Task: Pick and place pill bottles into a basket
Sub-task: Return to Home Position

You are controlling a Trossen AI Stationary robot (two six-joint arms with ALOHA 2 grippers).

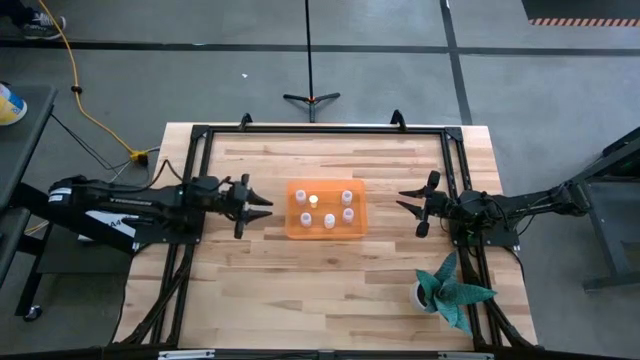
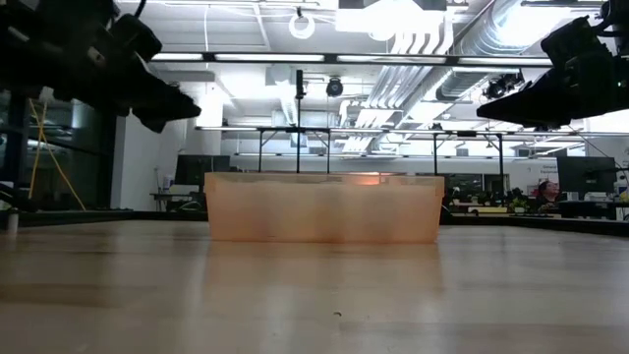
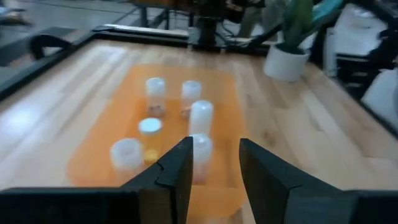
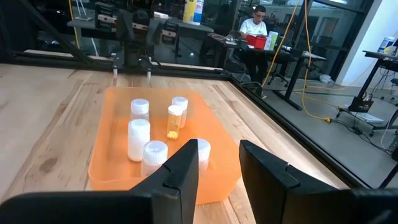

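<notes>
Sitting lower right, a plant (image 1: pixel 452 290) is well apart from the basket (image 1: pixel 326 235) of pill bottles (image 1: pixel 329 221); my left gripper (image 1: pixel 265 208) and right gripper (image 1: pixel 402 202) flank that basket, jaws parted.

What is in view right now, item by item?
pill bottles: six, white to clear, one with yellow contents, all upright inside the basket
basket: one, orange, table centre
plant: one, teal leaves in a white pot, table edge beside the right arm
table: one, light wood
person: one, white top, seated at a desk beyond the table
left gripper: dark, open, raised left of the basket
right gripper: dark, open, raised right of the basket
</notes>
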